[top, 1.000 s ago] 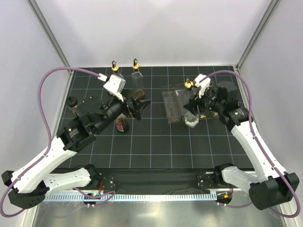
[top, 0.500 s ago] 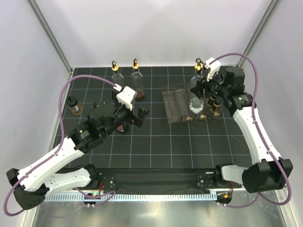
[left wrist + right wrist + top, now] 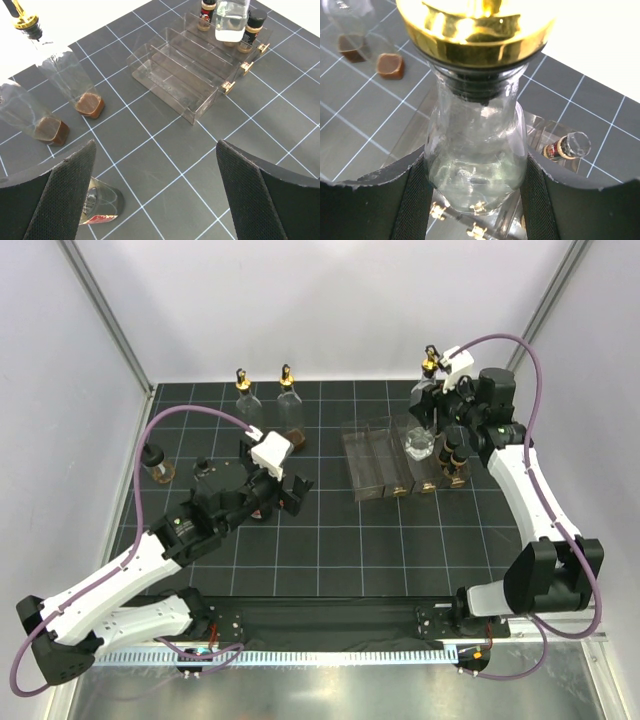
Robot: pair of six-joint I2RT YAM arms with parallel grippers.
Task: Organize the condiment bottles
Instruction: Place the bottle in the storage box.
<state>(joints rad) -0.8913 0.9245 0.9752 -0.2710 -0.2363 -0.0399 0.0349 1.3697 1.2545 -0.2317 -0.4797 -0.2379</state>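
The held clear bottle (image 3: 419,440), gold pourer on top, hangs over the right part of the rack (image 3: 370,455), pinched at its shoulder by the right tool (image 3: 430,410); the right wrist view shows both pads pressed against the glass. Whether its base touches the rack floor cannot be told. At least two small dark bottles (image 3: 252,27) already stand in the rack just beside it, so that part of the sorting looks done, and this bottle seems close to being placed.

A good share is left. Two more tall clear bottles (image 3: 243,398), each with a little brown liquid at the bottom, stand together at the rear left of the surface (image 3: 330,540), well apart from the rack. A lone small dark bottle (image 3: 155,462) sits near the left edge. The sauce bottle (image 3: 102,205) shows only as a base with red at the lower left of the left wrist view, just under the left tool (image 3: 291,488), which is spread wide and holds nothing

By my reckoning the task is roughly at its midpoint, with four bottles yet to reach the rack
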